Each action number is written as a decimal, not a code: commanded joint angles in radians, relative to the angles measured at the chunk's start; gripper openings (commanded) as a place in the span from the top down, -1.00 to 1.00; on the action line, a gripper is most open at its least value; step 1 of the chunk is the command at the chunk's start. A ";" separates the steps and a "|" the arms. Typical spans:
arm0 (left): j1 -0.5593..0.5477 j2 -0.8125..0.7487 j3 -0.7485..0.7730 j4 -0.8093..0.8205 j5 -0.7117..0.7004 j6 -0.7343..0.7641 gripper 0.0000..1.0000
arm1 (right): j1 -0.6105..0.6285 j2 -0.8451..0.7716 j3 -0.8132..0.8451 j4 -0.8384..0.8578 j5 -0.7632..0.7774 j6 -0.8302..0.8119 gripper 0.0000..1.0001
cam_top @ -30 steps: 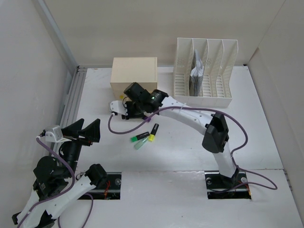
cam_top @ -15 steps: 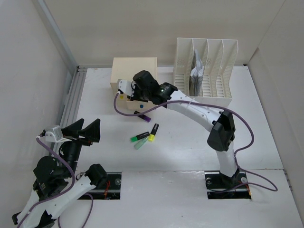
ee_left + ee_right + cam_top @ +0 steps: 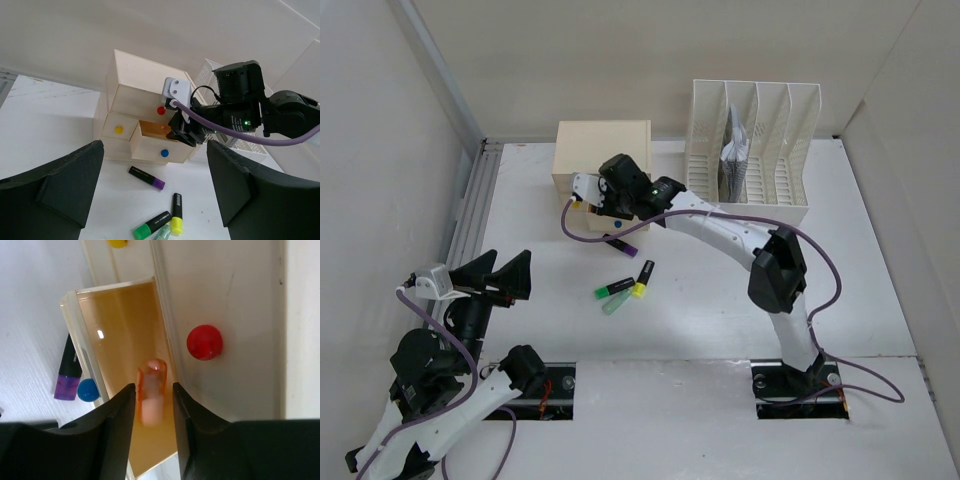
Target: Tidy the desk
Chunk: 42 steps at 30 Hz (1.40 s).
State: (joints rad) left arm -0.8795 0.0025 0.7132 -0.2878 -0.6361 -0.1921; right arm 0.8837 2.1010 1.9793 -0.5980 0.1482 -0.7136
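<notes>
You have the small beige drawer box (image 3: 602, 150) at the white desk's (image 3: 880, 290) far edge, left of the white slotted file rack (image 3: 750, 150). Before the box lies a purple-capped black highlighter (image 3: 623, 244). Nearer mid-desk lies a green highlighter (image 3: 614, 289), with a yellow-capped highlighter (image 3: 643, 280) just right of it.

The desk (image 3: 880, 280) is a large, flat white tabletop, smooth and matte, lying level beneath both the left gripper (image 3: 501, 272) and the right gripper (image 3: 601, 207). Its grey metal rail (image 3: 470, 215) runs along the edge just outside the left gripper.
</notes>
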 commanded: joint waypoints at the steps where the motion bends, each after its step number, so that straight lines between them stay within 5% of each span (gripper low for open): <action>1: 0.002 -0.099 0.000 0.042 0.007 0.014 -0.63 | 0.003 -0.028 0.006 0.029 -0.018 0.003 0.15; 9: 0.002 -0.099 0.000 0.042 0.007 0.014 -0.63 | 0.003 -0.125 -0.062 0.079 -0.042 0.003 0.03; 13: 0.002 -0.099 0.000 0.033 0.007 0.014 -0.63 | 0.003 -0.226 -0.163 0.119 -0.160 -0.001 0.27; 15: 0.002 -0.099 0.000 0.033 0.007 0.014 -0.63 | 0.003 -0.297 -0.246 0.139 -0.244 -0.045 0.55; 19: 0.002 -0.099 0.000 0.033 0.007 0.014 -0.63 | 0.003 -0.322 -0.312 -0.021 -0.540 -0.180 0.70; 23: 0.002 -0.099 0.000 0.033 0.007 0.014 -0.63 | 0.030 -0.277 -0.350 -0.170 -0.723 -0.273 0.62; 31: 0.011 -0.099 0.000 0.033 0.007 0.014 -0.63 | 0.074 -0.144 -0.396 -0.148 -0.704 -0.273 0.37; 42: 0.011 -0.108 0.000 0.033 0.007 0.014 -0.63 | 0.118 -0.036 -0.361 -0.126 -0.693 -0.254 0.27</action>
State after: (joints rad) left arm -0.8749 0.0025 0.7132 -0.2882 -0.6361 -0.1921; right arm 0.9764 2.0567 1.5772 -0.7433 -0.5087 -0.9653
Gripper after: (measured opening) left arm 0.815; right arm 0.360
